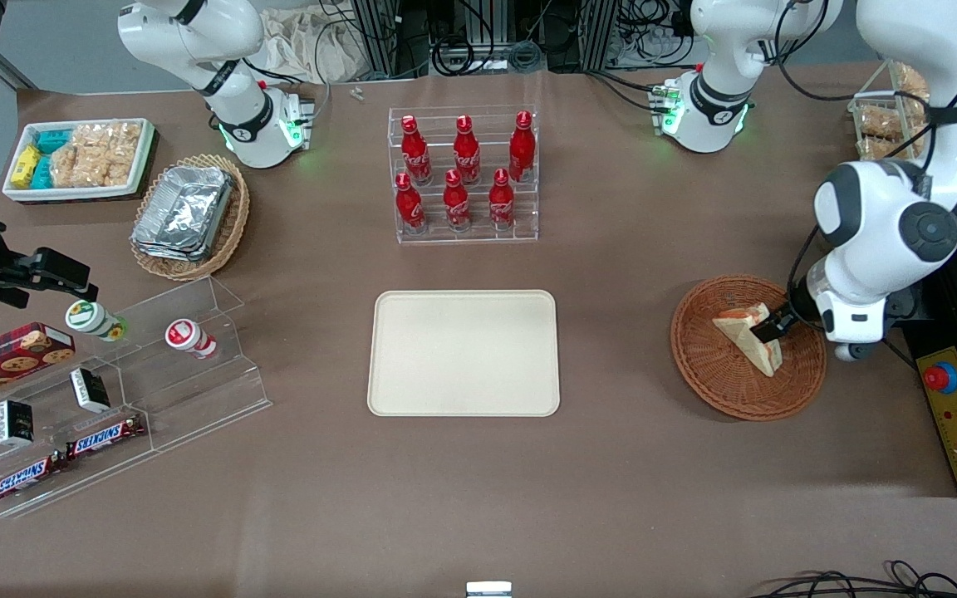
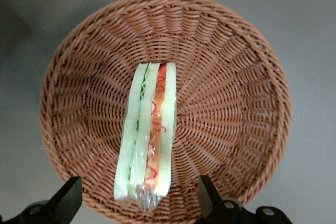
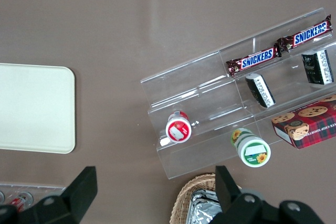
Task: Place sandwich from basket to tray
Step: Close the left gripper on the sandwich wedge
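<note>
The sandwich point(image 1: 746, 335), a plastic-wrapped wedge of white bread with red and green filling, lies in the round reddish-brown basket point(image 1: 699, 365). In the left wrist view the sandwich point(image 2: 147, 135) shows its cut edge, lying across the middle of the basket point(image 2: 231, 77). My left gripper point(image 1: 772, 326) hovers low over the basket and is open. Its two dark fingers point(image 2: 67, 200) stand wide on either side of the sandwich's near end without touching it. The cream tray point(image 1: 463, 352) lies flat at the table's middle, toward the parked arm from the basket.
A clear rack of red bottles point(image 1: 464, 176) stands farther from the front camera than the tray. A yellow control box with a red button point(image 1: 941, 378) sits beside the basket at the table's edge. A clear stepped shelf with snacks point(image 1: 105, 390) lies toward the parked arm's end.
</note>
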`<state>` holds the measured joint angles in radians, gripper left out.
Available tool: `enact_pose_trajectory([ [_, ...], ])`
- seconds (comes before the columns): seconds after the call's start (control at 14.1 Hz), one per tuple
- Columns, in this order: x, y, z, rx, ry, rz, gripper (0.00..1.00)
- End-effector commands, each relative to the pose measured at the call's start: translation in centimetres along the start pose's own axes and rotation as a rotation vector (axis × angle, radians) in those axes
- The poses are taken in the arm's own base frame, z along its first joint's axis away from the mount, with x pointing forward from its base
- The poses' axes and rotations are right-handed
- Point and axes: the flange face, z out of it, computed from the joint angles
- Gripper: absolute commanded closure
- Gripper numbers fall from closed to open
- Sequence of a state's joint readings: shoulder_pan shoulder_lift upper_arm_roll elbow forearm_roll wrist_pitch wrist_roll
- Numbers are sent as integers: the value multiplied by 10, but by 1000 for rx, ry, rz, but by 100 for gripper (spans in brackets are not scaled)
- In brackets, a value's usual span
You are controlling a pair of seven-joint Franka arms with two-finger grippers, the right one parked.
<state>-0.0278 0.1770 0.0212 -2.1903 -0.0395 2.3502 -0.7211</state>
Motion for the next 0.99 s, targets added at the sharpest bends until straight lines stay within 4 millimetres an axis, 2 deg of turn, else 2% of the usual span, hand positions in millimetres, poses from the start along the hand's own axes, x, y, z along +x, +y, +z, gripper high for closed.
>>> enact_pose_trajectory([
  [0.0, 1, 0, 17, -4, 3, -24, 0],
  [0.35, 2, 0, 58, 7, 1, -20, 0],
  [0.42, 2, 0, 63, 12, -3, -19, 4],
  [0.49, 2, 0, 62, 11, -2, -16, 34],
  [0.57, 2, 0, 59, 8, 1, -17, 70],
  [0.64, 2, 1, 60, 9, 0, -16, 90],
  [0.71, 2, 0, 59, 9, 0, -16, 98],
  [0.85, 2, 0, 49, 10, -3, -11, 100],
  [0.92, 0, -1, 35, 14, -9, -8, 100],
])
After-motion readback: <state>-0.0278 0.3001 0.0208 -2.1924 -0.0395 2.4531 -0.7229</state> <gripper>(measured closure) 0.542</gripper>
